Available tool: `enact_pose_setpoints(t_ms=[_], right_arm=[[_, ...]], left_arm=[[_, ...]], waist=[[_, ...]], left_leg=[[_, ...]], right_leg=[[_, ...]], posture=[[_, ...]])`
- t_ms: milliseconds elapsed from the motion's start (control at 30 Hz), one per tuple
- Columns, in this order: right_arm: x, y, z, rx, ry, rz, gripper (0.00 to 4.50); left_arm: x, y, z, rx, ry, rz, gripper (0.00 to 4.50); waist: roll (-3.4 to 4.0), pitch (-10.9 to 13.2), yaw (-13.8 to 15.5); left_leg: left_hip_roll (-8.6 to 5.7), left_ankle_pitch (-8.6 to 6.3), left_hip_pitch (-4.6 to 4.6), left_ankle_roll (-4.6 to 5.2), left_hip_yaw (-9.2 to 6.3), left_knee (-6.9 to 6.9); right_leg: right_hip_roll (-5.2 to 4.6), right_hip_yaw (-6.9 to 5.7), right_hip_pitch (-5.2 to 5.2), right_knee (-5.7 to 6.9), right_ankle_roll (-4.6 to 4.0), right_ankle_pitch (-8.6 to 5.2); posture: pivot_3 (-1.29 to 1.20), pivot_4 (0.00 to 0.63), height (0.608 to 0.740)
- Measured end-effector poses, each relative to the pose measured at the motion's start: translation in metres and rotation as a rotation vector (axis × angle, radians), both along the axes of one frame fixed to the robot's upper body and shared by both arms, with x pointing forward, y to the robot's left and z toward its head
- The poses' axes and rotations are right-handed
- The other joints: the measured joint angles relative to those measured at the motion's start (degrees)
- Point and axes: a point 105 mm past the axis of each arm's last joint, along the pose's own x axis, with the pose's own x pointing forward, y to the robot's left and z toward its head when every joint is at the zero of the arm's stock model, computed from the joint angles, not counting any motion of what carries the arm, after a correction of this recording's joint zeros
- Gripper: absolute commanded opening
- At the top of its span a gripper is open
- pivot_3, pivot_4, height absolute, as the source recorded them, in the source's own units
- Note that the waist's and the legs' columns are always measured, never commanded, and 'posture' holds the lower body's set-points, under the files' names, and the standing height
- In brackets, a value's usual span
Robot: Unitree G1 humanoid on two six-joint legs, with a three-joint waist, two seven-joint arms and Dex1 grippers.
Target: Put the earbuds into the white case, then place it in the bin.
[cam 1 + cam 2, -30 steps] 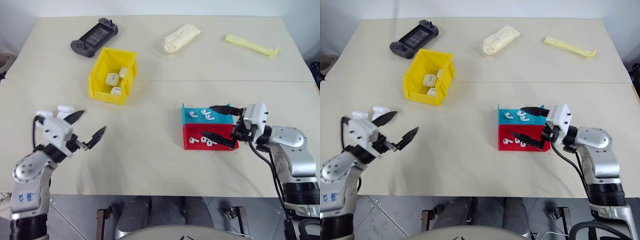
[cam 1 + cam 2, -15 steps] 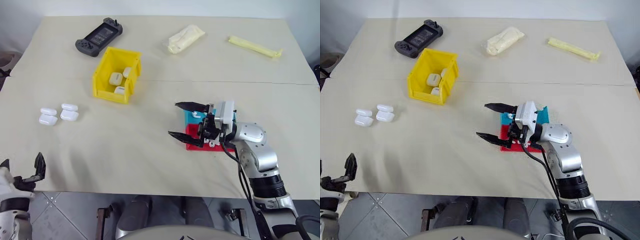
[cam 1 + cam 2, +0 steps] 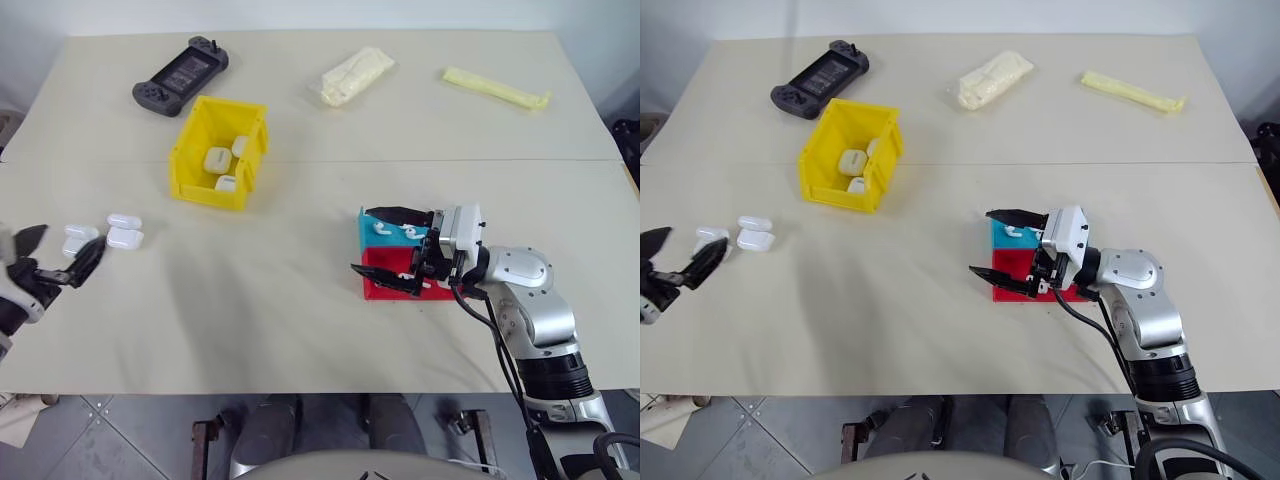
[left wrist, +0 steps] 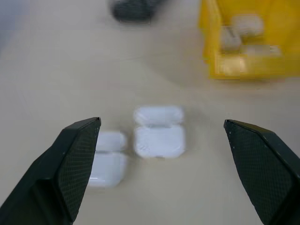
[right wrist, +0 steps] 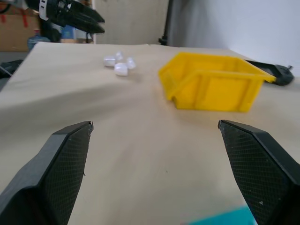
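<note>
The right gripper (image 3: 385, 247) hangs with its two black fingers spread wide and nothing between them, its fingers reaching over the left ends of the small blue tray (image 3: 372, 232) and the small red tray (image 3: 385, 289), which sit touching side by side toward the tabletop's near right part. White earbuds (image 3: 381, 226) lie in the blue tray and more lie in the red one, partly hidden by the fingers. The left gripper (image 3: 55, 254) hovers at the tabletop's left edge, also fully spread and holding nothing, just beside a small cluster of closed white cases (image 3: 124, 238) resting on the bare tabletop (image 3: 270, 300); in the left wrist view one white case (image 4: 158, 136) lies between the two fingers and another sits by the left finger. Farther toward the far left part of the tabletop stands the yellow bin (image 3: 192, 170), well apart from both grippers, with several more white cases (image 3: 219, 159) inside it. Beyond the bin, near the far left corner, lies a dark handheld game console (image 3: 180, 74). Along the far edge rest a clear bag of pale material (image 3: 351, 77) near the middle and a long yellow packet (image 3: 496, 88) toward the far right corner.
</note>
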Motion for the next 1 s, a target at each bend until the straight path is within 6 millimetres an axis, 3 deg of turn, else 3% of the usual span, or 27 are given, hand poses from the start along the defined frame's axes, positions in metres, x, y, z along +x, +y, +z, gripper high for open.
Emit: enact_pose_setpoints(t_ms=[267,400,1000], right_arm=[[0.001,-0.001,0.001,0.001,-0.012,-0.025,4.5],[-0.001,0.0,0.001,0.004,-0.013,-0.028,4.5],[0.002,0.005,0.01,0.025,-0.043,-0.03,4.5]], left_arm=[[0.04,-0.002,-0.022,-0.046,0.276,0.021,4.49],[0.056,-0.002,-0.017,-0.041,0.34,0.059,4.49],[0.08,0.001,-0.029,-0.068,0.493,0.098,4.49]], waist=[[0.03,0.02,-0.18],[0.02,0.01,-0.07],[0.01,0.01,-1.14]], left_leg=[[-0.02,0.0,-0.01,-0.02,-0.03,0.07],[-0.05,0.0,-0.01,-0.01,-0.01,0.12],[-0.07,0.0,-0.03,-0.02,0.01,0.17]], right_leg=[[0.01,-0.03,-0.07,0.16,0.0,0.0],[0.0,-0.03,-0.07,0.2,0.0,0.0],[-0.02,-0.14,-0.24,0.43,0.0,0.0]], posture=[[0.0,0.15,0.74],[0.0,0.15,0.74],[0.0,0.15,0.74]])
